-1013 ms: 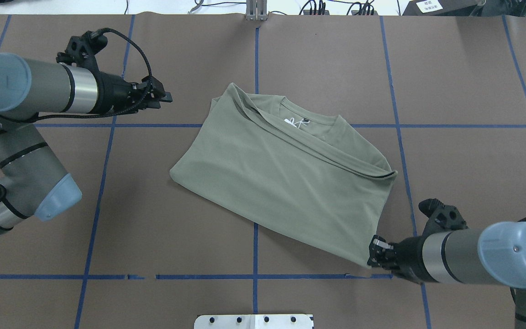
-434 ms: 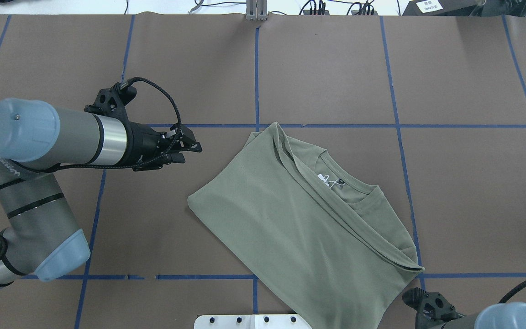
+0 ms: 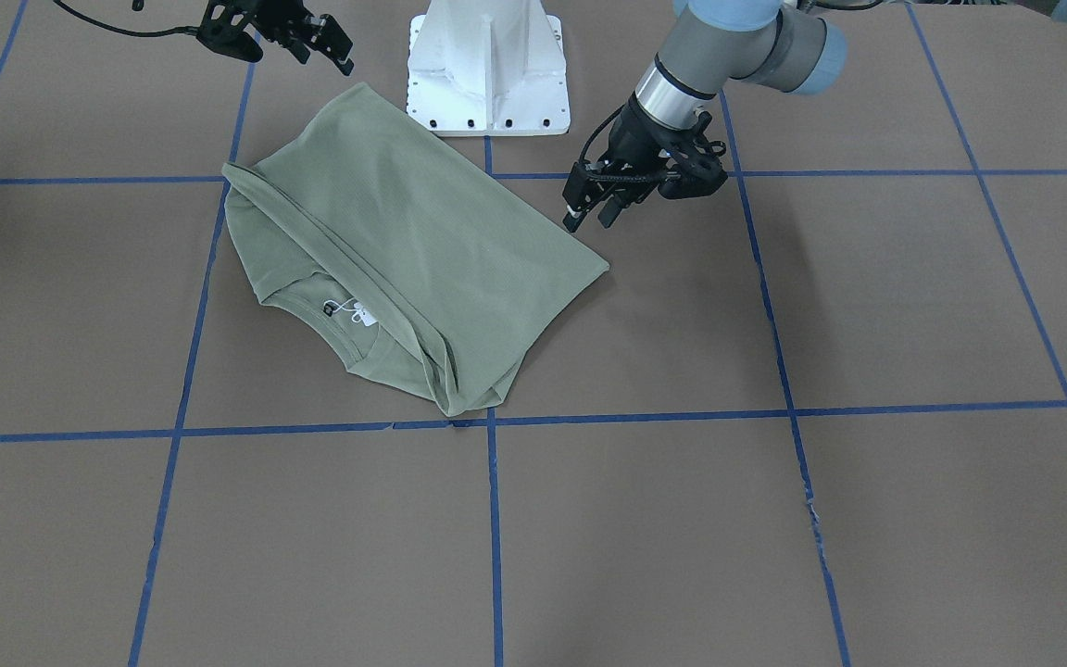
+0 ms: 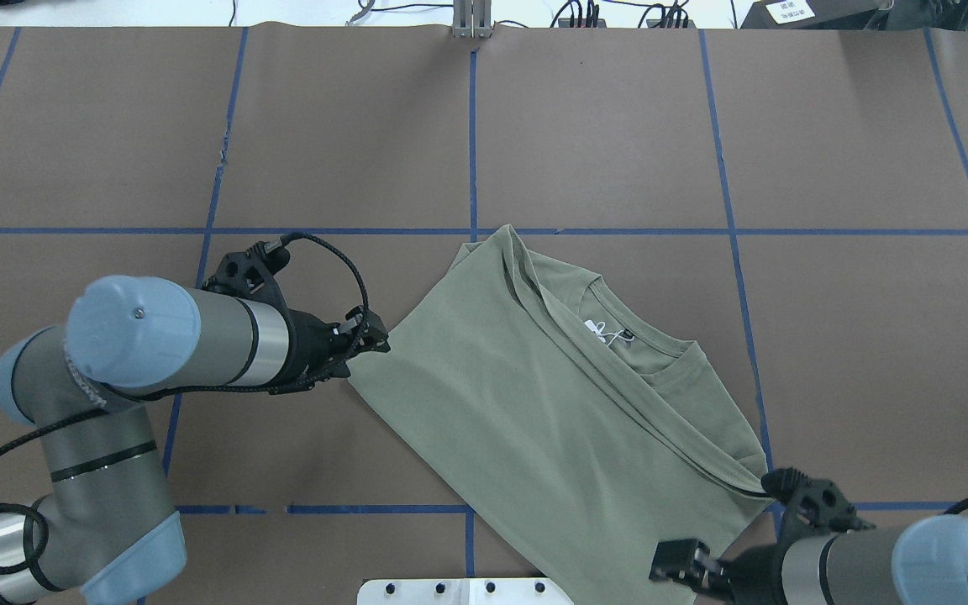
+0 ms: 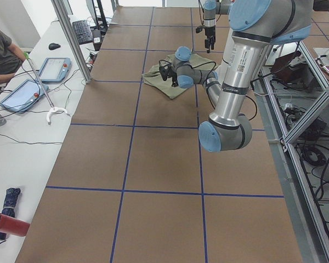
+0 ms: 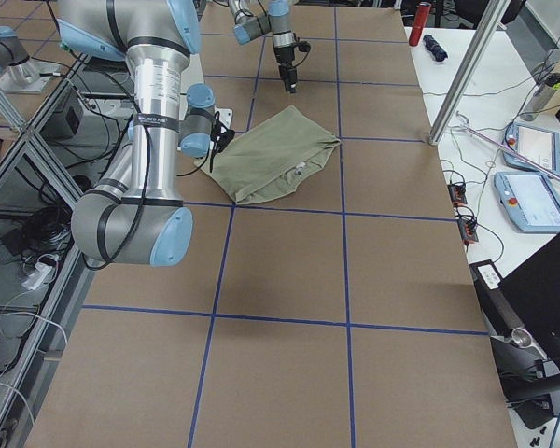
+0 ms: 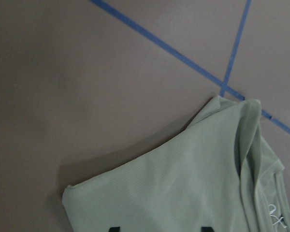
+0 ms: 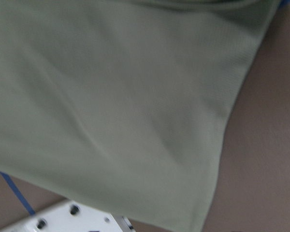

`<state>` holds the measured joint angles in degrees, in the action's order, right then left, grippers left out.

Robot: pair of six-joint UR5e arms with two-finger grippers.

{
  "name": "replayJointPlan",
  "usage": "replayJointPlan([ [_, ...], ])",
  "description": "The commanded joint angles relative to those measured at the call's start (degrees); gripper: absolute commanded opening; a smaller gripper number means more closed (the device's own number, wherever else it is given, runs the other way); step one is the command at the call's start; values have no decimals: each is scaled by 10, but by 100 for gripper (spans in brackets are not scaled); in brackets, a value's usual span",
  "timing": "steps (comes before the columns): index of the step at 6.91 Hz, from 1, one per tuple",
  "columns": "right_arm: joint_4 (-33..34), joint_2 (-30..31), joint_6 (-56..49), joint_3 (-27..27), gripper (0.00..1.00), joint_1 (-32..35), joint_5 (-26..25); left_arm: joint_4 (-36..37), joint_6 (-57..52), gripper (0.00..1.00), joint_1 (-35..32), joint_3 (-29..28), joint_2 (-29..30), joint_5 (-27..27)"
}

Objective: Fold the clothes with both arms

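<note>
The sage-green shirt (image 4: 551,395) lies folded and slanted on the brown table, neck opening and white tag (image 4: 597,329) facing up. Seen from the front, the shirt (image 3: 404,241) reaches from the pedestal toward the table's middle. My left gripper (image 4: 375,339) hovers open just beside the shirt's left corner. In the left wrist view that shirt corner (image 7: 135,193) lies to the left of two spread fingertips. My right gripper (image 3: 330,46) stands open, a little above the shirt's near corner and holding nothing. The right wrist view is filled by green cloth (image 8: 135,96).
The white pedestal base (image 3: 487,69) stands at the table's near edge, touching the shirt's corner. Blue tape lines (image 4: 471,126) grid the brown table cover. At the far side a person (image 5: 0,55) sits by tablets (image 5: 52,68) and cables.
The shirt was dragged toward the robot and to its right, then stopped. The right gripper let go of its corner. The left arm swung down to the shirt's left corner.
</note>
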<state>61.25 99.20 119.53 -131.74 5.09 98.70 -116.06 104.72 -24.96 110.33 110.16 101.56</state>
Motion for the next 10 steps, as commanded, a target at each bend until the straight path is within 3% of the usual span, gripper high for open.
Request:
replayJointPlan([
  [1,0,-27,-11,27,100,136,2,22,22,66,32,-20,0,-23],
  [3,0,-80,-43,86,100,169,1,22,13,63,33,-51,6,-44],
  [9,1,-81,-44,95,100,171,-2,17,9,52,34,-80,15,-74],
  [10,1,-82,-44,95,100,171,-2,17,10,37,34,-80,15,-77],
])
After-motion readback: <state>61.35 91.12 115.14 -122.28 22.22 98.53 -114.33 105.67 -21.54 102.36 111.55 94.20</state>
